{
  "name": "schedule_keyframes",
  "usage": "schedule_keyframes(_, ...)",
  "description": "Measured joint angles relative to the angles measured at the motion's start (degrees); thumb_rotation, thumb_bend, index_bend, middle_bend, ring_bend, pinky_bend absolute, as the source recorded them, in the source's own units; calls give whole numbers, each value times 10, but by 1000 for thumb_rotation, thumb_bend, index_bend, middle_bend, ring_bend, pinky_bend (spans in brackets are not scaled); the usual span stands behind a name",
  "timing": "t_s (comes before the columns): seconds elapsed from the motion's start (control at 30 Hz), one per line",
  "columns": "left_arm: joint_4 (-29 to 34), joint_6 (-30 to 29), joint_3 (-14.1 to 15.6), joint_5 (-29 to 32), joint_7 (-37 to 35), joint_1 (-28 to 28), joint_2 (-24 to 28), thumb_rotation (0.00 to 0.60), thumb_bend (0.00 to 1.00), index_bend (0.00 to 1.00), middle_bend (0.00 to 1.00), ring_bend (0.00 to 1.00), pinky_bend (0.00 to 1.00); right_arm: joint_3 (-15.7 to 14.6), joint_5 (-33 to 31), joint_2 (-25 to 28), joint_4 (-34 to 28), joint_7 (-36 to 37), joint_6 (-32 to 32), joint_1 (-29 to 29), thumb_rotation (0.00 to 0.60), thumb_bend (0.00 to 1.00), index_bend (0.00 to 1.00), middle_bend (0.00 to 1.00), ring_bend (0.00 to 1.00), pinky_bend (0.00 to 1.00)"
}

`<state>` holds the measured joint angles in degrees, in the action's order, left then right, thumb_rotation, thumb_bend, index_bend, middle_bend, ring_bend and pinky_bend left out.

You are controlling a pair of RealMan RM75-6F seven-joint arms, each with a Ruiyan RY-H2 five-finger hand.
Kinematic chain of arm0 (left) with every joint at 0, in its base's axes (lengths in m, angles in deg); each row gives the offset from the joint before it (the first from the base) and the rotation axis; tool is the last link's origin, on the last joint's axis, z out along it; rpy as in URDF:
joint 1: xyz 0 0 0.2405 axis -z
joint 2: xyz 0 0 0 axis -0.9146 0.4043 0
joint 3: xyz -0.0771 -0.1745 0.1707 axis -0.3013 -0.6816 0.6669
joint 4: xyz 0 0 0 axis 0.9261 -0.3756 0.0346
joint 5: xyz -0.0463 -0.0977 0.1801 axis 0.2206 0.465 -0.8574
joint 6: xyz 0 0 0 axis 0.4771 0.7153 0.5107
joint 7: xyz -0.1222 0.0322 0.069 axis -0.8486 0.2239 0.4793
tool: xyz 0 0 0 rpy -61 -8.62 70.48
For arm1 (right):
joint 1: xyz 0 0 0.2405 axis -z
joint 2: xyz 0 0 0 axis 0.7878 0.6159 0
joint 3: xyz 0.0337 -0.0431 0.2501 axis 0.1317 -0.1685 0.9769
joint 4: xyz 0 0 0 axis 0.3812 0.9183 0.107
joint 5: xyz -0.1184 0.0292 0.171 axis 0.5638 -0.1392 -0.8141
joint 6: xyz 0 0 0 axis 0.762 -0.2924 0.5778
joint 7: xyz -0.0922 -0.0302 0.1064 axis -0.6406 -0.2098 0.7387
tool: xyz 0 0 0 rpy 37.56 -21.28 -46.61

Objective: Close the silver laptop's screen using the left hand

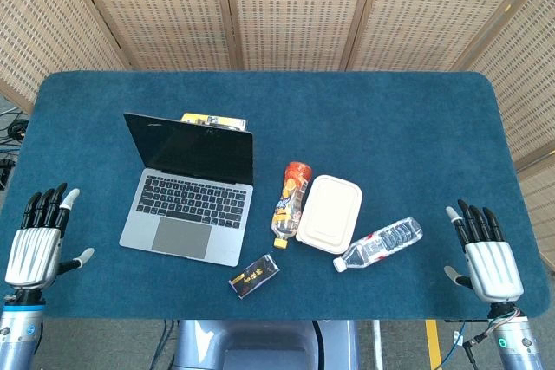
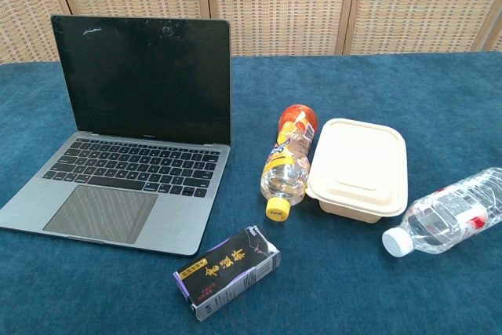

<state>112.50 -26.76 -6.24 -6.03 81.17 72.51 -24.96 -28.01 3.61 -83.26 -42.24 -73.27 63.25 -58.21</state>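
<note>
Both hands are seen open with fingers spread and nothing held: the left hand [image 1: 36,236] lies just left of the silver laptop [image 1: 192,192], the right hand [image 1: 486,253] well to its right. The laptop is found open on the blue table [image 1: 390,127], screen upright, with an orange bottle [image 1: 290,204], a cream box [image 1: 330,213], a clear bottle [image 1: 379,243] and a dark carton [image 1: 253,275] placed to its right.
</note>
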Motion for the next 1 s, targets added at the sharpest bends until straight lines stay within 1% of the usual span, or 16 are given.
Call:
schedule_keyframes(0.77, -4, 6, 2, -4, -4, 3, -2, 600, 2, 0, 0, 0, 0, 0, -4, 0, -2, -2, -9, -2, 600, 0, 0, 0, 0, 0)
schedule_keyframes(0.93, 1, 8, 4, -6, -4, 4, 0, 600, 38, 0, 0, 0, 0, -1, -5, 0, -1, -1, -11, -2, 600, 0, 0, 0, 0, 0)
schedule_keyframes(1.0, 7, 8, 4, -9, -8, 4, 2, 600, 68, 0, 0, 0, 0, -1, -4, 0, -2, -1, -9, -2, 600, 0, 0, 0, 0, 0)
